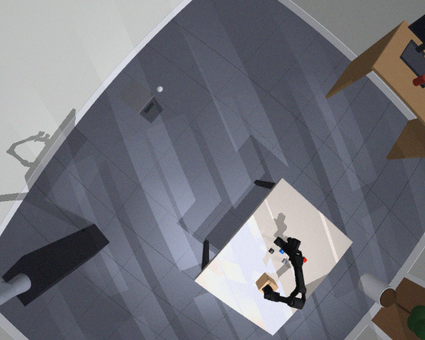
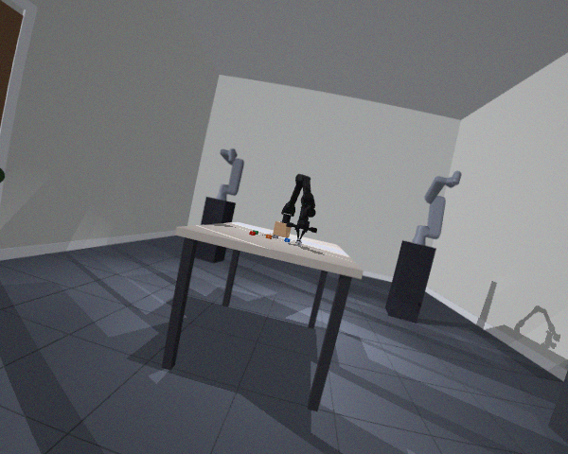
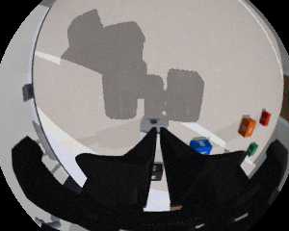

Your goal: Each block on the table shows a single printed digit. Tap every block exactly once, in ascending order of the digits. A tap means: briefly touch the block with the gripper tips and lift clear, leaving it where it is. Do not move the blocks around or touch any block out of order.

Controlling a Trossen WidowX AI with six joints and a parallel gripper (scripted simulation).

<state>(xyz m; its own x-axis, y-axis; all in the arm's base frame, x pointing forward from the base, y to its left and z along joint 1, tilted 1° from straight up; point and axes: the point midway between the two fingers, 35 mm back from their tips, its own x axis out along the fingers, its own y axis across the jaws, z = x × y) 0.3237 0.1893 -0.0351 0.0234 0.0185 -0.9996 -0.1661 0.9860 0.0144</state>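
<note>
My gripper (image 2: 299,239) (image 3: 158,130) is shut, its tips low at the near edge of a white-grey block (image 3: 153,123); I cannot tell whether they touch it. A black block (image 1: 271,250) (image 3: 156,172) shows between the fingers in the wrist view. A blue block (image 1: 281,251) (image 2: 287,239) (image 3: 200,146) lies right of the tips. Farther right are an orange block (image 2: 268,236) (image 3: 247,127), a red block (image 1: 304,259) (image 2: 252,233) (image 3: 265,118) and a green block (image 2: 256,232) (image 3: 252,149). A grey block (image 1: 284,261) is hidden in the wrist view. Digits are too blurred to read.
A tan box (image 1: 265,282) (image 2: 281,229) stands on the table (image 1: 238,303) by the arm's base. The arm's shadow falls across the table beyond the tips. Two grey arms on dark pedestals (image 2: 411,278) stand away from the table.
</note>
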